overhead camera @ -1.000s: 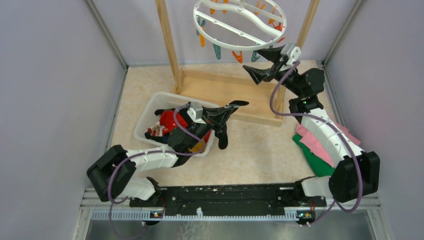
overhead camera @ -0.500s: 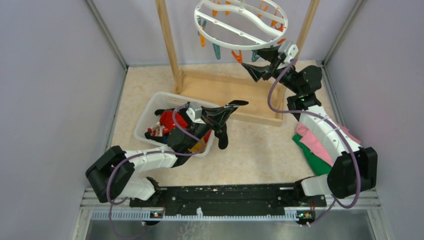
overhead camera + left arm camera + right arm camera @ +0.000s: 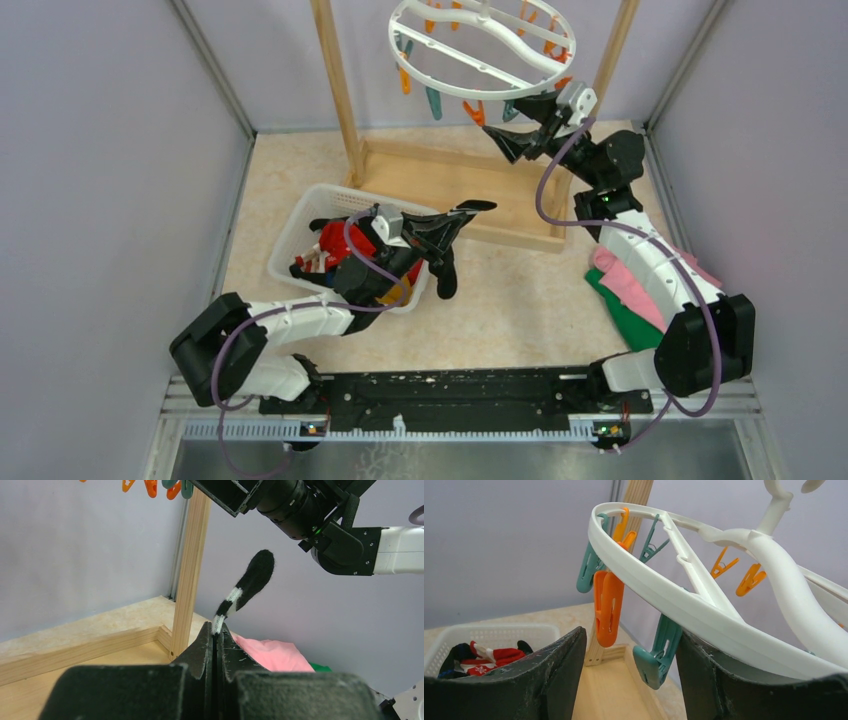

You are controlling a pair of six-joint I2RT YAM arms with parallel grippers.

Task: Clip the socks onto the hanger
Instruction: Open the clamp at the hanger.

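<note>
My left gripper (image 3: 452,232) is shut on the cuff of a black sock with white stripes (image 3: 445,276), held just right of the basket. In the left wrist view the sock (image 3: 248,586) sticks out beyond the closed fingertips (image 3: 217,633). My right gripper (image 3: 516,126) is open just under the near rim of the white round hanger (image 3: 480,48). In the right wrist view a teal peg (image 3: 656,656) hangs between its fingers, touching neither, below the ring (image 3: 704,607), with an orange peg (image 3: 608,605) just beyond. My right gripper (image 3: 630,641) holds nothing.
A white mesh basket (image 3: 296,228) at centre left holds more socks, among them a red one (image 3: 336,246); it also shows in the right wrist view (image 3: 489,630). The wooden rack frame (image 3: 450,182) stands at the back. Pink (image 3: 632,285) and green (image 3: 622,318) cloths lie under the right arm.
My right gripper has hardly moved under the hanger's rim, and the hanger shifted a little. My left gripper with the sock has stayed put.
</note>
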